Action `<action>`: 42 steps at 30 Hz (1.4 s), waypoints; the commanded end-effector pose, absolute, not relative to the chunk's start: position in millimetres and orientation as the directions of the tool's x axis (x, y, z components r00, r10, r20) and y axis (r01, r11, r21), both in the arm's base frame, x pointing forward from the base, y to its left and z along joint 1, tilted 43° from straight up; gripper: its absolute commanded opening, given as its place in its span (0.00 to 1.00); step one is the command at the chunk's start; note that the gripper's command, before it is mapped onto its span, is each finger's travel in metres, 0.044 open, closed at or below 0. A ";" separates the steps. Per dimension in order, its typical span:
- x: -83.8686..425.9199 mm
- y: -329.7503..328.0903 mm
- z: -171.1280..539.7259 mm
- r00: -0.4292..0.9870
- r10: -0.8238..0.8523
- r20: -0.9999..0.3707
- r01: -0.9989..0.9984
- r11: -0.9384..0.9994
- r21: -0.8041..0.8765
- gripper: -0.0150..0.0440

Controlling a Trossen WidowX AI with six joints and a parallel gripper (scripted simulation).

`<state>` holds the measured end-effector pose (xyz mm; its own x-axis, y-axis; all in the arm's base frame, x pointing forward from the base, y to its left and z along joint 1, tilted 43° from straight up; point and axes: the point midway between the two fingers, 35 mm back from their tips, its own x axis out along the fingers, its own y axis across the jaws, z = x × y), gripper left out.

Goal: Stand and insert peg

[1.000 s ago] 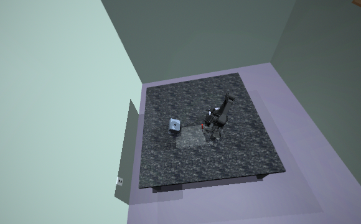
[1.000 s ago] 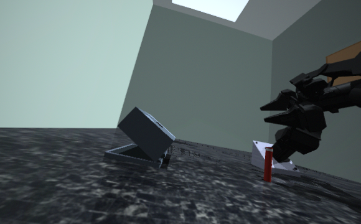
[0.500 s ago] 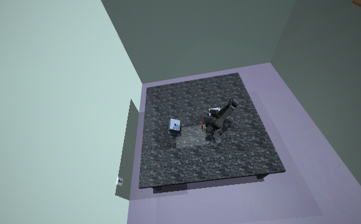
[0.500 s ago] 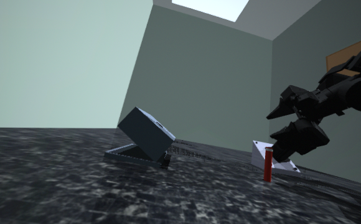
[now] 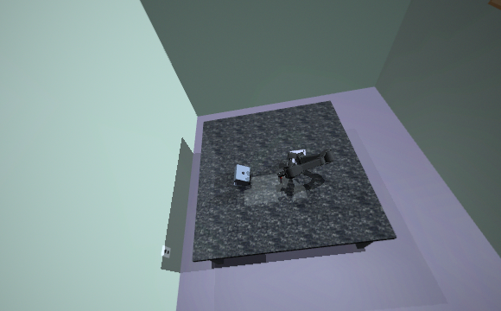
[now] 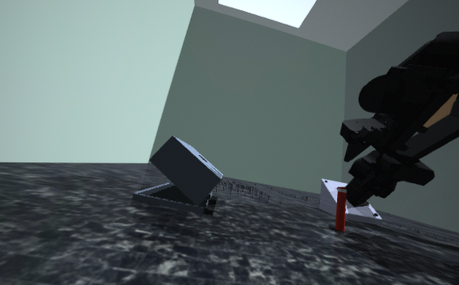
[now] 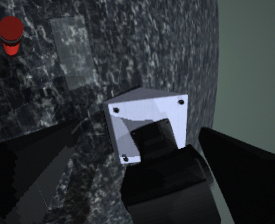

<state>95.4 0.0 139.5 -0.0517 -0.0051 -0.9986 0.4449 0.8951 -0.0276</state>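
The red peg (image 5: 281, 178) (image 6: 340, 211) (image 7: 11, 30) stands upright on the table, with its white band near the top end. Nothing holds it. My gripper (image 7: 141, 129) is open and empty; its two black fingers stand wide apart in the wrist view. The peg lies outside them, at the upper left of that view. In the exterior view the gripper hangs above the peg's height, with the peg below it. The sloped panel (image 5: 237, 169) (image 6: 183, 170) stands apart to the left, its hole dark and empty. The panel is out of the wrist view.
The robot's pale mounting plate (image 5: 297, 152) (image 6: 328, 195) (image 7: 150, 108) lies close behind the peg, with the dark lower arm joint over it, between the fingers in the wrist view. The dark speckled table (image 5: 250, 233) (image 6: 95, 245) carries everything. A lighter patch (image 7: 73, 50) shows on the table near the peg.
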 end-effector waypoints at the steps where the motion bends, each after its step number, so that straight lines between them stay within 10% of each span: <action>1: 102.9 6.8 141.1 -0.078 0.127 -0.989 0.431 0.899 0.081 1.00; 25: 170.4 -4.4 165.6 0.204 0.659 -0.724 0.368 0.634 0.681 1.00; 42: 174.9 0.6 159.7 0.199 0.660 -0.725 0.408 0.617 0.673 1.00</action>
